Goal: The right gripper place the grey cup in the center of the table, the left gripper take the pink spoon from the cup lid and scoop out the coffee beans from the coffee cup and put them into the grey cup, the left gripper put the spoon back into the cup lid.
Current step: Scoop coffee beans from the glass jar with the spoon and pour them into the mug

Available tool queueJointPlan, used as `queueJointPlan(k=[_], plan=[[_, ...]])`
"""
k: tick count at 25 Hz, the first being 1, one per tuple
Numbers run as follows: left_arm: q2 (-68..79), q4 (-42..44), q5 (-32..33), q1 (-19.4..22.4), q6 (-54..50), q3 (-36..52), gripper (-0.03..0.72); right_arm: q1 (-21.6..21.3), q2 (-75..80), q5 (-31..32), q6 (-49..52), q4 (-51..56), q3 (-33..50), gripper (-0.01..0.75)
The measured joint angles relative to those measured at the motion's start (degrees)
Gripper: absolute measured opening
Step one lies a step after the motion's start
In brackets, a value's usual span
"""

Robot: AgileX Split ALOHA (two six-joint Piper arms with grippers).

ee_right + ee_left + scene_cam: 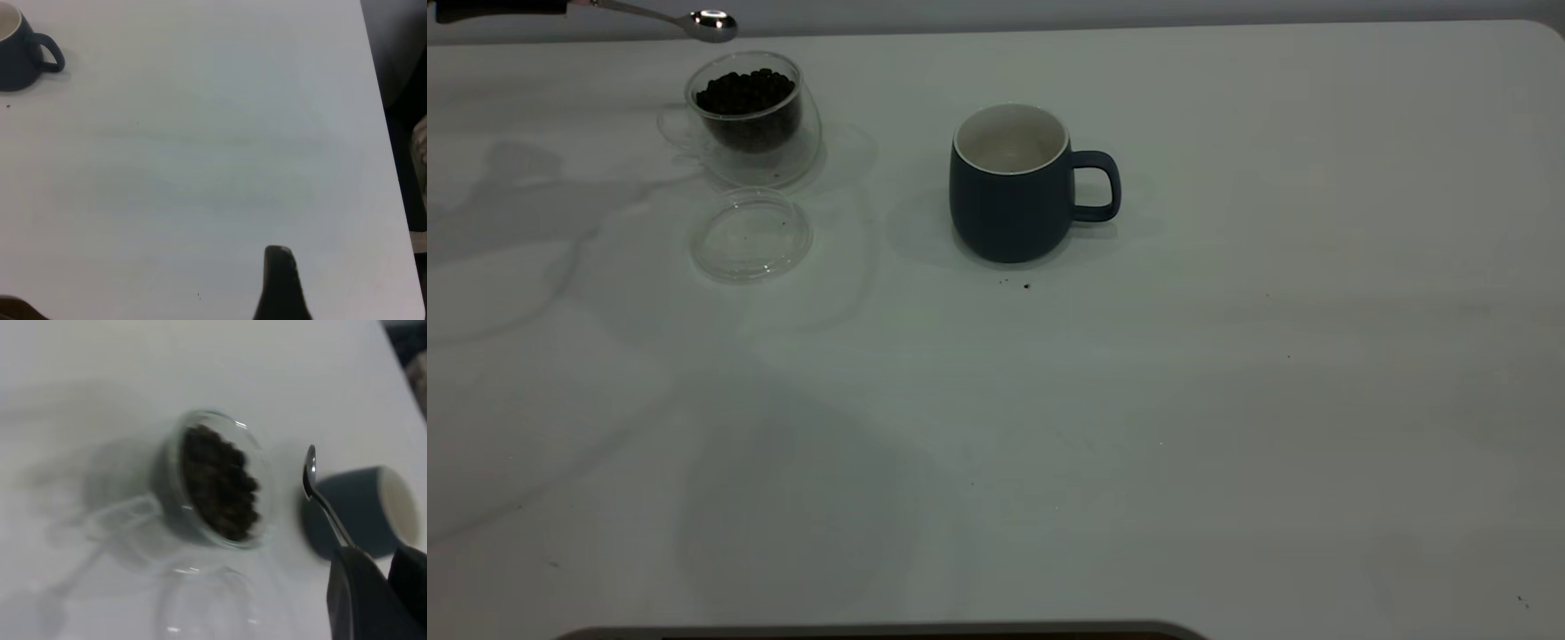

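The left hand (373, 587) grips the pink spoon (694, 20), its empty bowl held above and just behind the coffee cup (753, 116) of coffee beans (744, 91). The grey cup (1014, 185) stands mid-tabletop (1227, 400), the cup lid (751, 236) bare. Scooping comes next: dip the bowl into the beans. Right hand (283, 283) idles apart, open and empty.

The coffee cup (753, 116) stands near the table's (1227, 444) far left corner with the coffee beans (744, 92) in it. The cup lid (751, 235) lies just before it. The grey cup (1016, 183) stands well to their right, near the far edge's middle
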Motion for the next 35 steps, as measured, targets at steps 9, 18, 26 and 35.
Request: queueJointPlan(k=[9, 18, 26, 35], plan=[[4.76, -3.47, -7.35, -2.31, 3.74, 0.00, 0.114, 0.00, 0.00, 0.00, 0.00, 0.00, 0.00, 0.573], [7.31, -4.18, -8.21, -3.80, 4.39, 0.00, 0.114, 0.00, 0.00, 0.00, 0.00, 0.00, 0.00, 0.573], [7.55, -4.18, -7.78, -3.86, 2.64, 0.00, 0.114, 0.00, 0.00, 0.00, 0.00, 0.00, 0.00, 0.573], [9.18, -4.62, -6.70, -3.86, -1.99, -0.02, 0.114, 0.00, 0.00, 0.00, 0.00, 0.00, 0.00, 0.573]])
